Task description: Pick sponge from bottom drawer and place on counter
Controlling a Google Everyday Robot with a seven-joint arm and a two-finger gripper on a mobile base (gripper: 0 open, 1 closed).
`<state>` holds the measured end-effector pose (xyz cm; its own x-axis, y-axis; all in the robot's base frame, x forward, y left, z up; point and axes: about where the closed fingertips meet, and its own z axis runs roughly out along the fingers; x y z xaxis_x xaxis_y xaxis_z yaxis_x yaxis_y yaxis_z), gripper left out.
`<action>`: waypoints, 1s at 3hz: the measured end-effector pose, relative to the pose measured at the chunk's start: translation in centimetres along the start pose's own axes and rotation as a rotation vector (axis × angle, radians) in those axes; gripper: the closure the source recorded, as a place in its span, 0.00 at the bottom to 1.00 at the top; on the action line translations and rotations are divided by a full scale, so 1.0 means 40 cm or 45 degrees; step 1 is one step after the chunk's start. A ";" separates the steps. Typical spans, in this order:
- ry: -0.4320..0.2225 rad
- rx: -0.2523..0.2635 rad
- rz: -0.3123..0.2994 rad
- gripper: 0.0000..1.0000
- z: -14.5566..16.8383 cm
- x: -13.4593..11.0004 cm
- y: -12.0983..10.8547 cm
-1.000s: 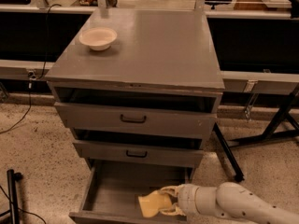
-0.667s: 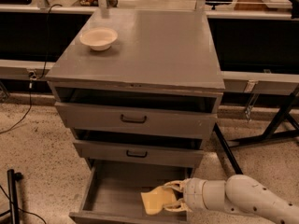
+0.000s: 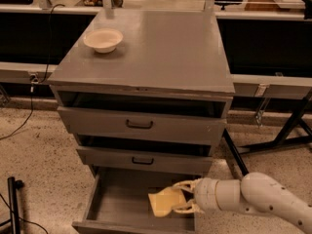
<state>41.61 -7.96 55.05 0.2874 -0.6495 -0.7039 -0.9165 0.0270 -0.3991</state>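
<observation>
The pale yellow-tan sponge [image 3: 165, 202] is held over the floor of the open bottom drawer [image 3: 119, 199], toward its right side. My gripper [image 3: 179, 197] comes in from the lower right on a white arm and is shut on the sponge, with one finger [image 3: 184, 185] above its right end and one below. The grey counter [image 3: 161, 48] on top of the cabinet lies well above the gripper.
A cream round bowl [image 3: 103, 39] stands on the counter's back left. The two upper drawers [image 3: 140, 125] with dark handles stick out slightly above the bottom one. A black stand [image 3: 13, 204] is at lower left and dark bench legs [image 3: 287, 130] at right.
The gripper and the sponge have shifted a little to the right and upward inside the bottom drawer. The sponge stays in the fingers throughout.
</observation>
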 end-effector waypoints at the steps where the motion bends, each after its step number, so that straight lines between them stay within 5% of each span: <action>1: -0.070 0.015 -0.005 1.00 -0.056 -0.027 -0.079; 3: -0.185 -0.029 -0.038 1.00 -0.268 -0.190 -0.349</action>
<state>49.22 -11.55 72.27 0.3507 -0.5327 -0.7702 -0.9124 -0.0090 -0.4092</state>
